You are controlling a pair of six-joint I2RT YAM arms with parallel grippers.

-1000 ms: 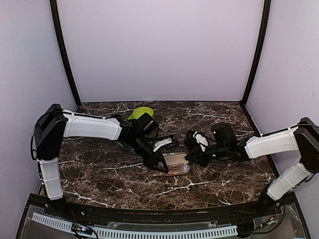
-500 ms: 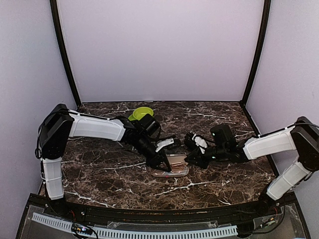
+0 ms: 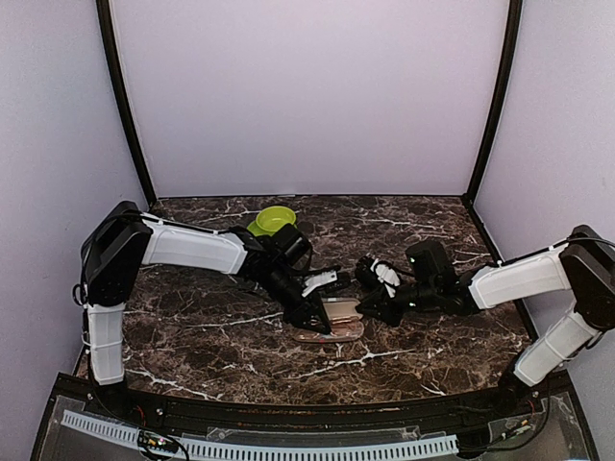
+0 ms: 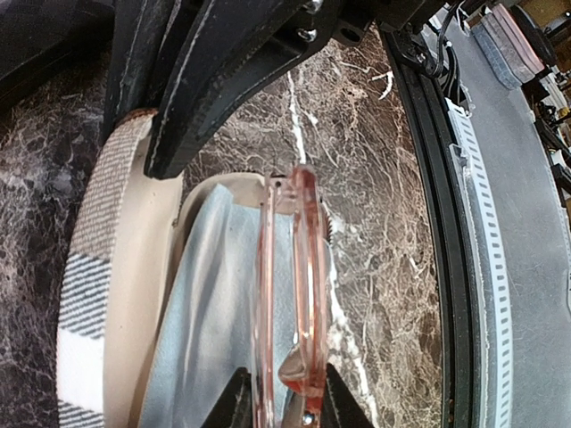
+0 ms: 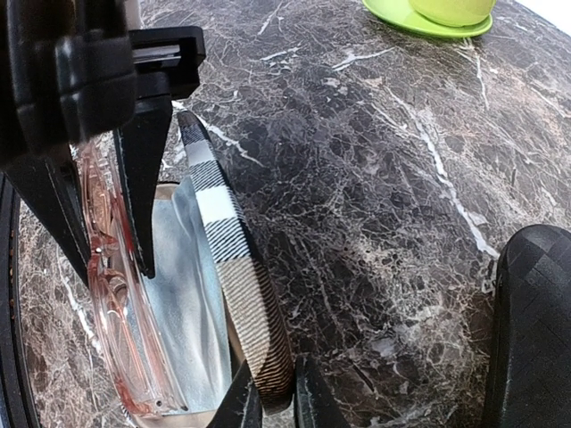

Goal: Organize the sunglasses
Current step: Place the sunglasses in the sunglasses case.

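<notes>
**Reddish sunglasses held edge-on over the open striped case**

We find the left gripper [image 4: 287, 406] clamped on the sunglasses [image 4: 300, 285], its two fingertips pinching one end of the folded reddish, see-through pair. The pair stands on edge, lengthwise over the pale grey lining of the striped case [image 5: 227, 241]. We cannot tell whether its lower edge touches the lining.

The right gripper [image 5: 275, 403] is closed on the rim of the case's striped lid and holds that lid upright beside the glasses. Only a narrow gap of lining separates the lid from the glasses, and one left finger hangs in it.

The case lies at mid-table [image 3: 192, 336], between the two grippers, which meet over it from either side. On the near side a strip of bare marble separates the case from the table's black front border [image 4: 443, 250]. Wider open marble lies to the left front and right front of the case.

A green bowl [image 3: 274, 219] sits at the back, well apart from the case and just behind the left forearm. A black bumpy case [image 5: 535, 321] lies near the right wrist, on the bowl's side of it. The side and back walls [image 3: 317, 96] stand well apart from both grippers.
</notes>
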